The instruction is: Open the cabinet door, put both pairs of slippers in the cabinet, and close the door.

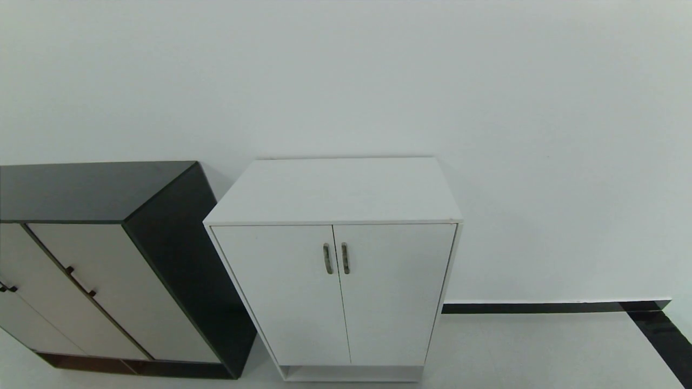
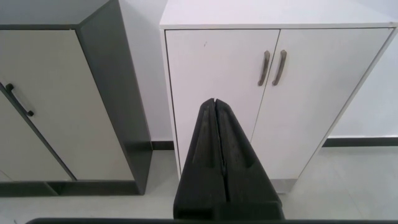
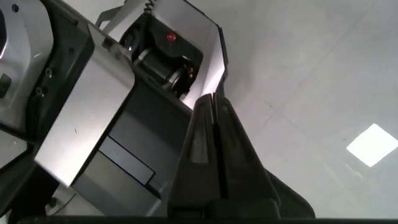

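Plainly, the white cabinet [image 1: 335,189] stands against the wall with both of its doors, the left door [image 1: 281,292] and the right door [image 1: 394,286], flat and shut, their two handles [image 1: 327,258] side by side at the middle seam. With the doors closed, it cannot be told whether any slippers lie inside, so the stage has to be judged from the rest. The left gripper [image 2: 215,102] is held in front of the cabinet, well apart from it and aimed roughly at the left door below the handles, its fingers pressed together on nothing. The right gripper [image 3: 212,96] points down at the pale floor [image 3: 323,93], away from the cabinet, its fingers likewise pressed together and empty. Just to the left of the white cabinet stands a dark cabinet [image 1: 178,259] with pale doors, also shut, and to the right of it a black stripe [image 1: 540,308] runs along the foot of the wall. Reading this as a judgement, it looks like either the very start or the very end of the job. If it is the start, everything is left to do: pull a door open by its handle, fetch and place both pairs of slippers, and push the door closed. If it is the end, the closed doors and empty grippers would fit that too.
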Controlling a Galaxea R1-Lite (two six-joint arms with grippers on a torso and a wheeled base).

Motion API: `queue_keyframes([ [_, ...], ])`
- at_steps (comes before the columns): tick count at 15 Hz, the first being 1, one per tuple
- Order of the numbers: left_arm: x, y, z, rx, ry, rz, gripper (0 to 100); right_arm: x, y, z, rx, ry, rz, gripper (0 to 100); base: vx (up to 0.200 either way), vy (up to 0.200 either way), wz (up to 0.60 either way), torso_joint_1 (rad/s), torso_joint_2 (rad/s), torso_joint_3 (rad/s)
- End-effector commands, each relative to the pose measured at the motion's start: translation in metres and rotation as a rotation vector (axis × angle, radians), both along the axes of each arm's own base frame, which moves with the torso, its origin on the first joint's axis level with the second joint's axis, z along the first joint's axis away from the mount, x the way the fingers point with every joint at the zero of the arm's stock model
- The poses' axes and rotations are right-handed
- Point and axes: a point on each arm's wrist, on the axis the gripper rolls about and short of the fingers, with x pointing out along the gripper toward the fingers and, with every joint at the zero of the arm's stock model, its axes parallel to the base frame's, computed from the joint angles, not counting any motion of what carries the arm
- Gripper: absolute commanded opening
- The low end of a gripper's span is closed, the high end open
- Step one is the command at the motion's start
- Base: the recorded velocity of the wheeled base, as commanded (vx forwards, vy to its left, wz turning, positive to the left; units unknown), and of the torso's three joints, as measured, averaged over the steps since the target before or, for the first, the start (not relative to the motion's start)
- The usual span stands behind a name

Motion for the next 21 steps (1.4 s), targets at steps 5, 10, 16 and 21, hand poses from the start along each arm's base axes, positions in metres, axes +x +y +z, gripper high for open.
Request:
queue_keyframes([
  [5, 0.000, 0.000, 0.000, -0.002, 0.002, 0.002, 0, 0.006, -0.005, -0.004, -0.093, 0.030, -0.126, 0, 0.000, 0.000, 0.00, 0.000, 0.00, 0.000],
  [10, 0.000, 0.000, 0.000, -0.002, 0.002, 0.002, 0, -0.003, -0.011, 0.001, -0.064, -0.047, -0.246, 0, 0.000, 0.000, 0.00, 0.000, 0.00, 0.000],
  [16, 0.000, 0.000, 0.000, -0.002, 0.002, 0.002, 0, -0.016, -0.020, 0.010, 0.027, -0.246, -0.376, 0, 0.000, 0.000, 0.00, 0.000, 0.00, 0.000],
  [21, 0.000, 0.000, 0.000, -0.002, 0.002, 0.002, 0, -0.032, -0.027, 0.016, 0.094, -0.469, -0.527, 0, 0.000, 0.000, 0.00, 0.000, 0.00, 0.000],
])
